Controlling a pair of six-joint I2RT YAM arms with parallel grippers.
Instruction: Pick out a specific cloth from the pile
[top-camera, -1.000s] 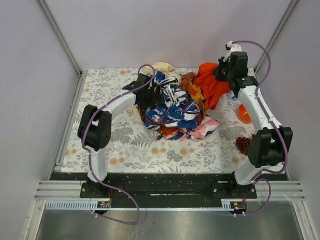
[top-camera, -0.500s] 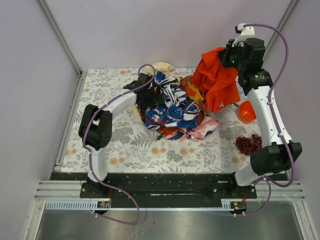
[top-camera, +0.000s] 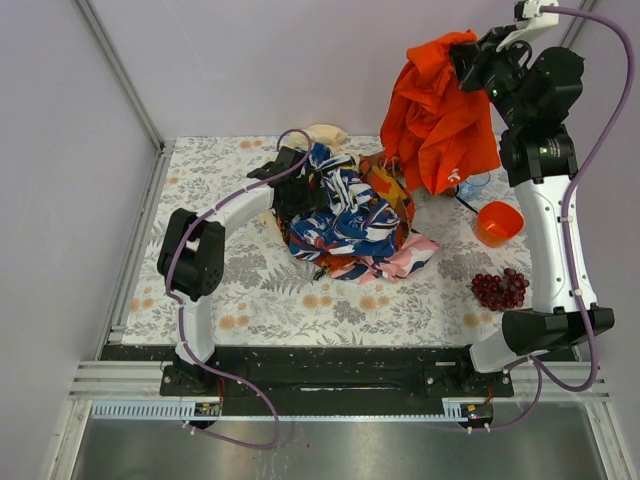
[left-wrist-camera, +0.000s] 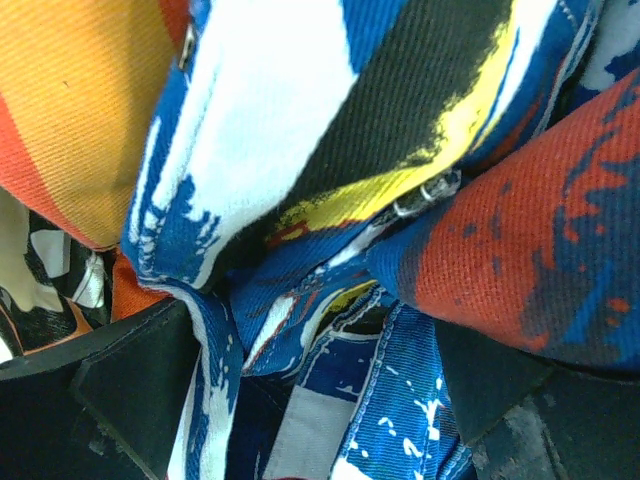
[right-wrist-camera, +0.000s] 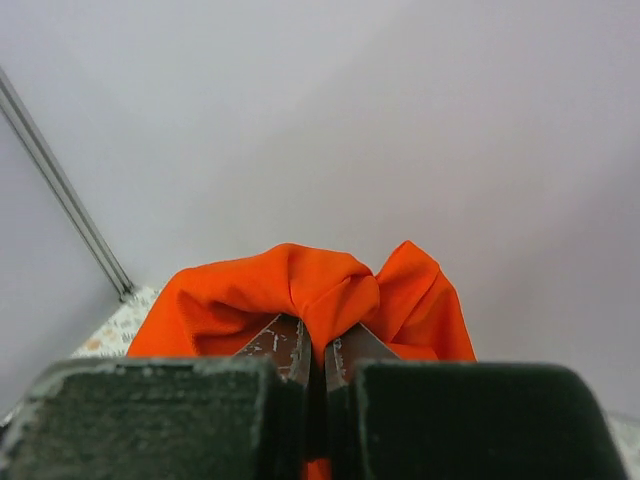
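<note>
The cloth (top-camera: 440, 110), plain bright orange-red, hangs in the air at the back right, clear of the pile (top-camera: 350, 225). My right gripper (top-camera: 470, 58) is shut on its top fold. In the right wrist view the fabric (right-wrist-camera: 300, 285) bunches over the gripper (right-wrist-camera: 318, 345), pinched between the two pads. A small clear plastic item shows near the cloth's lower hem. My left gripper (top-camera: 298, 195) is sunk into the left side of the pile. In the left wrist view this gripper (left-wrist-camera: 310, 400) has its fingers (left-wrist-camera: 130, 390) wide apart, with blue-white-black print (left-wrist-camera: 330, 150) filling the gap.
A small orange bowl (top-camera: 497, 222) and a bunch of dark red grapes (top-camera: 500, 288) lie on the floral table at the right, under the raised arm. A cream piece (top-camera: 325, 133) sticks out behind the pile. Metal frame posts (top-camera: 120, 70) stand at the back corners.
My right arm has risen and swung toward the back right, drawing the orange-red cloth up off the pile until it hangs free. The left arm has stayed in the pile.
</note>
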